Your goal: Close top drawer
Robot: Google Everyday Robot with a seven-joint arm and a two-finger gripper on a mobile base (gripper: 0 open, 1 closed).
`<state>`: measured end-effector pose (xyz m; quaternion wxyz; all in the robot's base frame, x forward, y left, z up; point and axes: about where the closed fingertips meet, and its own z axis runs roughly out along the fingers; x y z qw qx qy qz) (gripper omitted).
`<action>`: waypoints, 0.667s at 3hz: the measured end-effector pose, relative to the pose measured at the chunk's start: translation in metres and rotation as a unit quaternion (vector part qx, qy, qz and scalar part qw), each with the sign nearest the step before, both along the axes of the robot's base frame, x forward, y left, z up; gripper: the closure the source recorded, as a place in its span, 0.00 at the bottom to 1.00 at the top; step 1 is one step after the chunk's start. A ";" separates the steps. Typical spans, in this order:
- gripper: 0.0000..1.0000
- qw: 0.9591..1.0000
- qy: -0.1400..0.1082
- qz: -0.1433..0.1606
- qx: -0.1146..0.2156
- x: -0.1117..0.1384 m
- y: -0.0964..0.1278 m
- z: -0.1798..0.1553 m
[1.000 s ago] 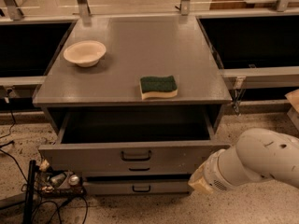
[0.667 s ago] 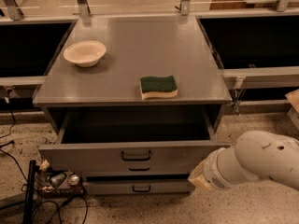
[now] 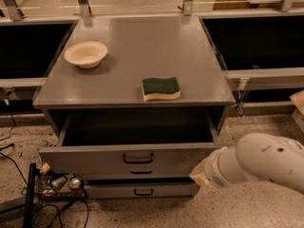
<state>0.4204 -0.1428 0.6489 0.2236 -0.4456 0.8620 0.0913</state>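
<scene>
The top drawer (image 3: 95, 159) of the grey cabinet is pulled out wide, and its dark inside looks empty. Its tall flat front faces me with a small black handle (image 3: 137, 158) at centre. My white arm (image 3: 266, 165) comes in from the lower right. My gripper (image 3: 202, 175) is at the arm's end, close to the right end of the drawer front and low beside it. I cannot tell whether it touches the drawer.
A cream bowl (image 3: 86, 54) and a green and yellow sponge (image 3: 161, 88) lie on the cabinet top (image 3: 137, 46). Two shorter drawers (image 3: 142, 190) sit below the open one. Cables and small clutter (image 3: 52, 184) lie on the floor at lower left. Dark bays flank the cabinet.
</scene>
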 end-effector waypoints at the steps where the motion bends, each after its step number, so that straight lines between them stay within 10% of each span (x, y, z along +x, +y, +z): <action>1: 1.00 1.000 -0.009 -0.005 0.006 0.020 0.012 0.002; 2: 1.00 1.000 -0.016 0.001 0.011 0.043 0.031 0.003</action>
